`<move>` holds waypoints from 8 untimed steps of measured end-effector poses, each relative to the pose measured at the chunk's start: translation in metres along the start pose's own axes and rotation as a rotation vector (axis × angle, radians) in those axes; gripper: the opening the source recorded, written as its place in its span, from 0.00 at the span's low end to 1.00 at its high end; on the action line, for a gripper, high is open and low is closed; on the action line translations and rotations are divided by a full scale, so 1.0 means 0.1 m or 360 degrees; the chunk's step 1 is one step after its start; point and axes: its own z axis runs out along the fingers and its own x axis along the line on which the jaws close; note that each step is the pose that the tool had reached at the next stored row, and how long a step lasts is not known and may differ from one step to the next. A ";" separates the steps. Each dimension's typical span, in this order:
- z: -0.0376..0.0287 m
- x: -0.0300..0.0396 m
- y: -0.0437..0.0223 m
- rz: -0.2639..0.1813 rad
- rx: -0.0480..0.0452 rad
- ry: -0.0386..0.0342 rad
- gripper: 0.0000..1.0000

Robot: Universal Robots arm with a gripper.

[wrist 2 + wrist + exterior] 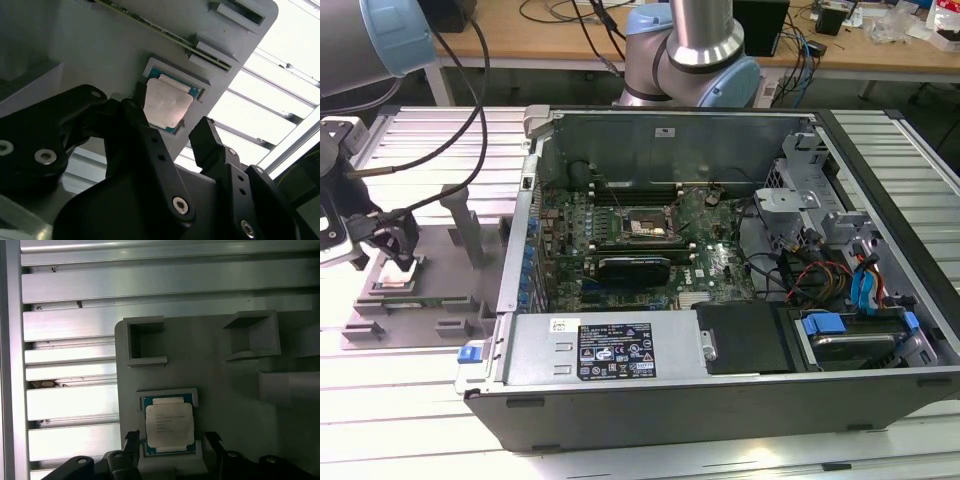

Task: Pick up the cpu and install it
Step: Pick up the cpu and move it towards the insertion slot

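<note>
The cpu, a small square chip with a pale silvery top, lies flat in a recess of the grey plastic tray. In both wrist views it shows between the black fingertips, with the cpu still seated in its recess. My gripper is open, one finger on each side of the chip and a gap to each. In the exterior view the gripper hangs just over the tray at the exterior view's left. The empty processor socket sits on the motherboard inside the case.
The open computer case lies on a slatted aluminium table, to the exterior view's right of the tray. One upright post rises from the tray close to the gripper. Cables trail from the arm.
</note>
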 end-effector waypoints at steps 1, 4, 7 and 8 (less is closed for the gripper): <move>0.000 0.000 0.000 0.0000 0.0000 0.0000 0.66; 0.034 -0.007 -0.001 -0.0026 0.0002 0.0001 0.66; 0.089 -0.010 -0.003 -0.0046 0.0007 0.0002 0.66; 0.101 -0.012 -0.004 -0.0049 0.0007 0.0003 0.66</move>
